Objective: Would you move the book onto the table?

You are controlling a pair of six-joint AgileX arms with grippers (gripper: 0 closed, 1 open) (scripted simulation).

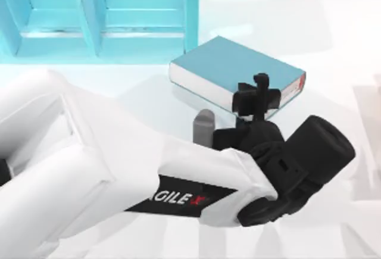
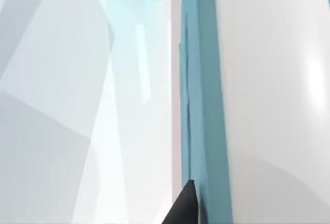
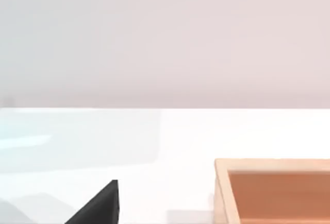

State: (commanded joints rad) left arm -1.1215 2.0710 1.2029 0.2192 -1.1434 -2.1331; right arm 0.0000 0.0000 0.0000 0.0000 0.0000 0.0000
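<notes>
Lying flat, teal book [image 1: 229, 68]

Turquoise shelf unit [image 1: 101, 15] — orange wooden box [image 3: 273, 193].

Left arm [image 1: 89, 175]: glossy white rounded shells, black band lettered "AGILE X", black wrist and left gripper [image 1: 257, 95].

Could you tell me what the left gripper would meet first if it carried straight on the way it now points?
Probably the book. In the top view the left gripper is already at its near edge, pointing toward the shelf unit. The left wrist view shows one fingertip against the teal cover, so there seems no free way ahead.
</notes>
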